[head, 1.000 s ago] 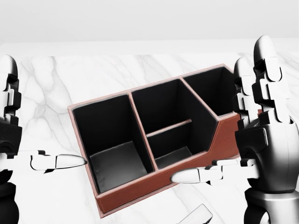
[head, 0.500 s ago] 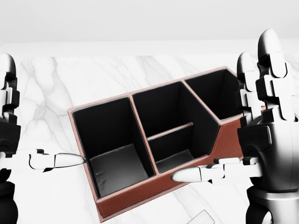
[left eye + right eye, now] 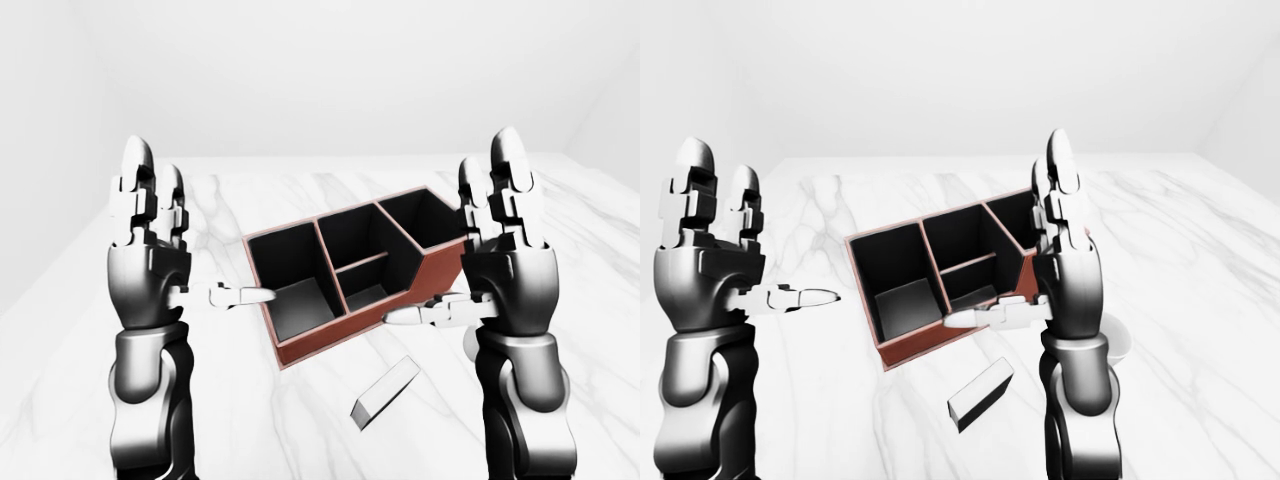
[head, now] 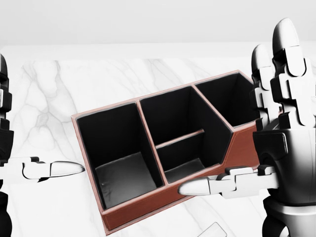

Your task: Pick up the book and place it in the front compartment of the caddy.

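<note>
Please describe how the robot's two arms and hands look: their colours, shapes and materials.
Both arms are glossy dark grey, almost black, with rounded cylindrical forearm shells. The left hand and right hand each have three segmented fingers: blocky black joints, white links and rounded, bullet-shaped white tips. No cables, sleeves or markings are visible.

The scene is bright and evenly lit with soft, diffuse light that seems to fall from above; the white walls wash out to near blank. The marble desk shows pale veining with no glare. Inside the caddy the compartments are very dark, their floors catching a dull grey sheen. The book casts only a faint, soft shadow beside it. Both hands show smooth highlights on their metal shells. All views are sharp, without blur or visible edge distortion.
</note>
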Robot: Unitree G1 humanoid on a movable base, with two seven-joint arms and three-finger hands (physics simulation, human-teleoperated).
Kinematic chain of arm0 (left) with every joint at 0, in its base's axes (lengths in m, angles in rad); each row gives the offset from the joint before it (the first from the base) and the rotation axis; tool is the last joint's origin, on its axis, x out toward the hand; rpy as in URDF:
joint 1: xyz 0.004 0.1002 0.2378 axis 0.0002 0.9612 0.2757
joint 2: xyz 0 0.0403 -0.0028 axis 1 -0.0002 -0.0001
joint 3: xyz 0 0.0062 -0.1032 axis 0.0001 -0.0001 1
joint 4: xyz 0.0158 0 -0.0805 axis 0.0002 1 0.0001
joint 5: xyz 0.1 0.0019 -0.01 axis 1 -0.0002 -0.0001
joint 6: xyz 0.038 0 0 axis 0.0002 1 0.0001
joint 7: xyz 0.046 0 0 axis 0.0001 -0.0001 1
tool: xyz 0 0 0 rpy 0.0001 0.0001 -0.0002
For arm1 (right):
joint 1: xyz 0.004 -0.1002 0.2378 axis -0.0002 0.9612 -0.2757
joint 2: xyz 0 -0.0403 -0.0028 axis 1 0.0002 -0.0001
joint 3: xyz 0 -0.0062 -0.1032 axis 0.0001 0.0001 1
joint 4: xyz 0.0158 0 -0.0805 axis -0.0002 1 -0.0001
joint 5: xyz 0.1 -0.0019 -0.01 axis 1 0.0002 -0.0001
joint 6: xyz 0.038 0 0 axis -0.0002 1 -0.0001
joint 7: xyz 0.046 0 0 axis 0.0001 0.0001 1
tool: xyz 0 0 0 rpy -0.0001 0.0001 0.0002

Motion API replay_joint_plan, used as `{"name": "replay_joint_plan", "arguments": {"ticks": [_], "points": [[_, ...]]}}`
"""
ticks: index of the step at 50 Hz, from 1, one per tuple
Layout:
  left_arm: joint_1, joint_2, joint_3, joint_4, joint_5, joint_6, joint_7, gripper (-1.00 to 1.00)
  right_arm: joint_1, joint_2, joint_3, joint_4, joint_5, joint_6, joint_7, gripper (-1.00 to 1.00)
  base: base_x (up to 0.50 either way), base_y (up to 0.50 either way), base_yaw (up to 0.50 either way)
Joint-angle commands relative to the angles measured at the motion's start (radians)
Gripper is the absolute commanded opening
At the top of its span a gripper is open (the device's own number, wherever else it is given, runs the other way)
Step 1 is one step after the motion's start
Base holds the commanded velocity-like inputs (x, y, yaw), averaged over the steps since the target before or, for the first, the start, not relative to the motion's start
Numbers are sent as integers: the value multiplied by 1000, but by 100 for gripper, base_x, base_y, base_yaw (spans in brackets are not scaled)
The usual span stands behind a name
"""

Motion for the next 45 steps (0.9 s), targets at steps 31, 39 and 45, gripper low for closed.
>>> {"name": "replay_joint_plan", "arguments": {"ticks": [31, 39, 45], "points": [[-39, 37, 64, 12, -47, 0, 10, 100, -42, -26, 21, -35, -192, 0, 132, 100, 0, 0, 0], [-39, 39, 62, 27, -45, 0, 10, 100, -34, -35, 37, -44, -253, 0, 179, 100, 0, 0, 0], [-37, 39, 61, 36, -45, 0, 10, 100, -53, -31, 24, -79, -288, 0, 212, 100, 0, 0, 0]]}}
